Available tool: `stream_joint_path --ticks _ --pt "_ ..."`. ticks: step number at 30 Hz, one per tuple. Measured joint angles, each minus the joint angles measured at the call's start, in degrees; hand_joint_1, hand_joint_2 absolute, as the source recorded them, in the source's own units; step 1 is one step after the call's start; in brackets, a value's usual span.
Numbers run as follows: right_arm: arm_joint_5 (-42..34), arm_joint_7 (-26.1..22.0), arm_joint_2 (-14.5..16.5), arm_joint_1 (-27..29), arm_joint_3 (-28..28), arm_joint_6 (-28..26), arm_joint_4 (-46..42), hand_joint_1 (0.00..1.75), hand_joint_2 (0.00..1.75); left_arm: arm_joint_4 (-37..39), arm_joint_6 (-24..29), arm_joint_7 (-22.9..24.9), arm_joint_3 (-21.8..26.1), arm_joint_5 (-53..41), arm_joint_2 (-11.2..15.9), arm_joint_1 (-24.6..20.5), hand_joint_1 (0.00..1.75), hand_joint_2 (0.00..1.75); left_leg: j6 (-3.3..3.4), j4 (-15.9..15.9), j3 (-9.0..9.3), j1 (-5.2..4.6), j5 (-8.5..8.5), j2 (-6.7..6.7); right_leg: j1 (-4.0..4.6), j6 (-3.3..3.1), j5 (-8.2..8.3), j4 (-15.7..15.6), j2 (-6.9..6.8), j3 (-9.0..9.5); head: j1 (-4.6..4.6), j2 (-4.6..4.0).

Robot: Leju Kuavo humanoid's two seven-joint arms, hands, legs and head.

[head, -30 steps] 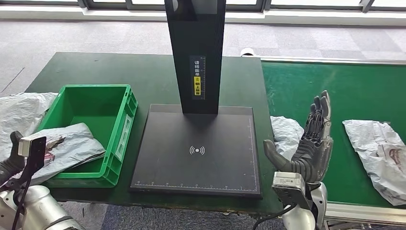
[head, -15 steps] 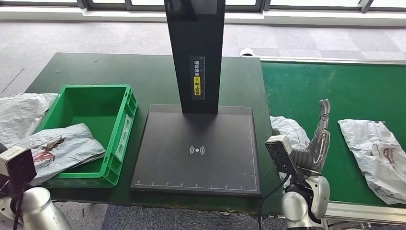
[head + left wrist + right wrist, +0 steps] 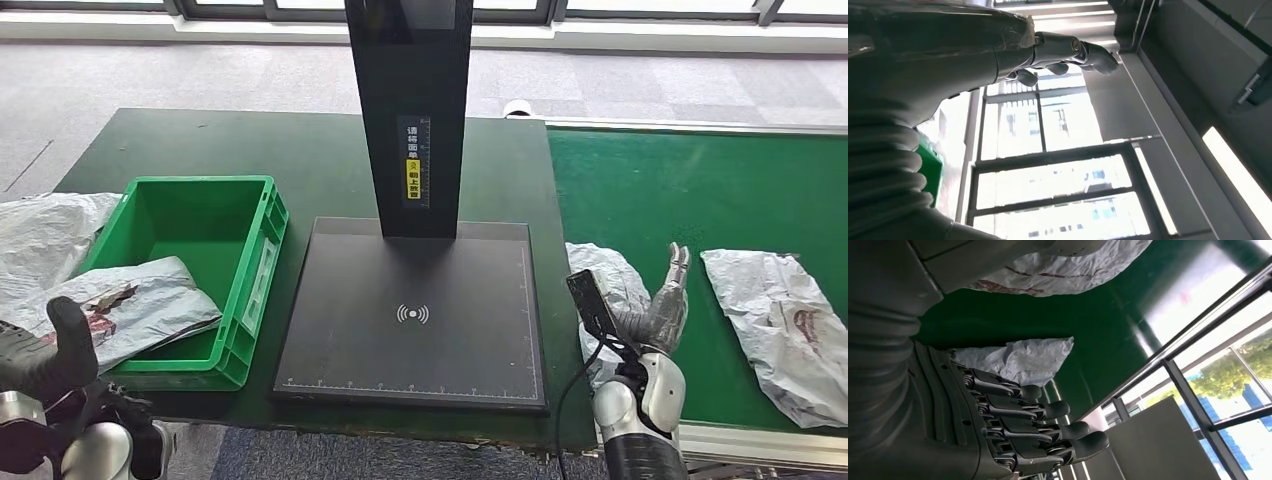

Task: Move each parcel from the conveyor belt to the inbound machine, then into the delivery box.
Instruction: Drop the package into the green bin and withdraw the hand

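green crate [image 3: 255,235], grey parcels [image 3: 785,325], black scanner [image 3: 415,320]

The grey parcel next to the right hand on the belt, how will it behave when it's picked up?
The grey parcel looks like a crumpled, wrinkled plastic bag, so it will probably flop and sag. It lies fairly flat, so it's likely light. Its film may slip in the right hand.

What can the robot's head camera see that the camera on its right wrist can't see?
Head view alone: the green box with a parcel inside, the black inbound machine with its tall post, and the left hand low by the table edge, holding nothing.

Right wrist view alone: a close look at the right hand's dark fingers stretched straight, plus windows and trees outside.

Both: the right hand, the crumpled grey parcel next to it, a second parcel further along, and the green conveyor belt.
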Motion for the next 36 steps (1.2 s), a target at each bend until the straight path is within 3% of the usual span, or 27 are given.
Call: stream_joint_path --ticks 7,21,29,36 --pt "0.43 0.81 -0.84 -1.20 -1.39 -0.12 4.82 0.00 1.75 -2.38 -0.59 0.00 -2.99 0.51 0.75 1.59 0.00 1.75 0.00 0.00 0.01 0.00 0.00 0.00 0.01 0.00 0.00 0.00 0.01 0.00 0.00 0.00" --pt "0.60 1.05 -1.18 -1.74 -2.05 -0.01 7.33 0.00 1.75 -3.11 -0.62 0.00 -4.04 0.51 1.06 2.20 0.00 1.75 0.01 0.00 0.01 0.00 0.00 0.00 -0.03 0.00 0.00 0.00 0.00 0.00 0.00 0.01" --pt "0.15 4.13 -2.12 -4.20 -2.52 8.05 13.76 0.00 1.75 -3.15 -0.82 0.00 -5.03 -1.32 1.31 2.21 0.00 1.75 0.01 0.00 0.02 0.00 0.00 0.00 -0.03 0.00 0.01 0.00 0.00 0.02 0.00 0.01" --pt "1.57 6.22 -3.15 -6.14 -2.59 10.06 20.52 0.00 1.75 -3.95 -0.41 0.00 -6.70 -2.15 1.61 2.70 0.00 1.75 0.01 0.00 0.02 0.00 0.00 0.00 -0.03 0.00 0.00 0.00 0.00 0.01 0.00 0.00"
